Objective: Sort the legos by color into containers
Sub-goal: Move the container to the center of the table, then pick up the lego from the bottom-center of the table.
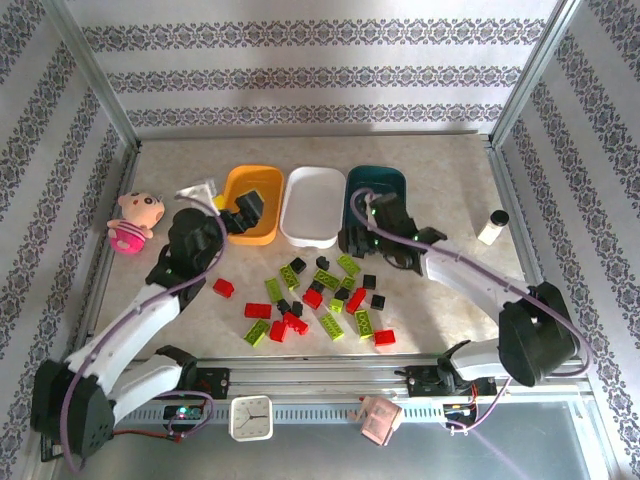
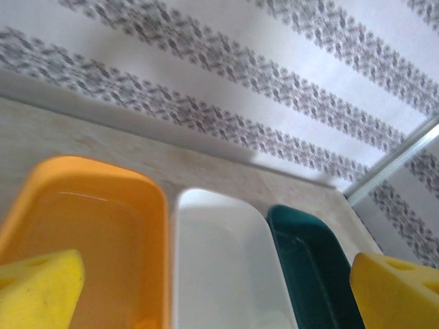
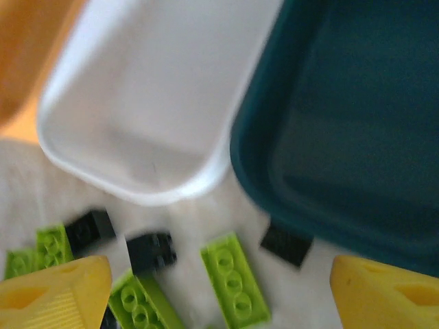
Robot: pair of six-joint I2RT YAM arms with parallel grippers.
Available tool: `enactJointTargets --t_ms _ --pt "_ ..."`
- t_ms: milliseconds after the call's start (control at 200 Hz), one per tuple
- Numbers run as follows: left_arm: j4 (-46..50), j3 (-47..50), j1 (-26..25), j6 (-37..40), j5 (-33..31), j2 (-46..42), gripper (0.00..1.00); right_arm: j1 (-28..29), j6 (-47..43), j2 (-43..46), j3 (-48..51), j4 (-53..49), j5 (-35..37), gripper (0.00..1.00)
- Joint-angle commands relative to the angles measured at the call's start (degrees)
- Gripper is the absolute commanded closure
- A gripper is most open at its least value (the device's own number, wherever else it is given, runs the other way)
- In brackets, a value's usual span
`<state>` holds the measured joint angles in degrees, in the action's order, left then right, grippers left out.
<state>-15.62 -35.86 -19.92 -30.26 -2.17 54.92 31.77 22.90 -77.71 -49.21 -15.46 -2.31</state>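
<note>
Bench: beige stone-pattern bench (image 1: 450, 180); carries every item.
Trays: orange-yellow rounded plastic tray (image 1: 258, 182), white tray (image 1: 313, 200) of like shape, dark teal tray (image 1: 390, 185); side by side at mid-bench, insides bare where seen.
Left hand: left hand (image 1: 246, 212) sits above the orange-yellow tray; yellow pads (image 2: 38, 288) spread wide, nothing between them.
Right hand: right hand (image 1: 358, 238) sits over the near rims of the white and teal trays; pads spread wide, nothing held. Its wrist view is blurred, so height above the bench cannot be told.
Bricks: small red, lime green and black plastic bricks (image 1: 312, 297); scattered on the bench just in front of the trays, several touching.
Handling: judged light, rigid, smooth-sided; likely to skid or tip under an off-centre pinch.
Grasp point: across the two long flat sides. The lone red brick (image 1: 223, 288) at the left of the scatter offers clear finger room.
</note>
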Motion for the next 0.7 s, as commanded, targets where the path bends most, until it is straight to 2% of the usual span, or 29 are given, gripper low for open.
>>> enactJointTargets --t_ms 0,85,230,430,695 --pt "1.37 4.01 0.27 -1.97 -6.3 -5.54 0.01 4.13 4.64 3.58 6.15 -6.13 7.4 0.2" --pt "0.23 6.19 1.57 -1.89 1.64 -9.53 0.01 6.75 8.08 7.08 10.02 -8.43 8.37 0.25" --pt "-4.6 10.36 1.92 -2.61 9.22 -13.55 0.01 8.95 12.23 14.64 16.22 -10.95 9.82 0.31" --pt "-3.65 13.05 1.91 -5.24 10.6 -14.05 0.01 9.52 17.92 18.9 19.93 -14.62 9.98 0.35" --pt "-0.61 13.45 1.99 -4.65 13.13 -13.65 0.01 10.54 20.12 14.48 21.7 -8.39 7.85 0.38"
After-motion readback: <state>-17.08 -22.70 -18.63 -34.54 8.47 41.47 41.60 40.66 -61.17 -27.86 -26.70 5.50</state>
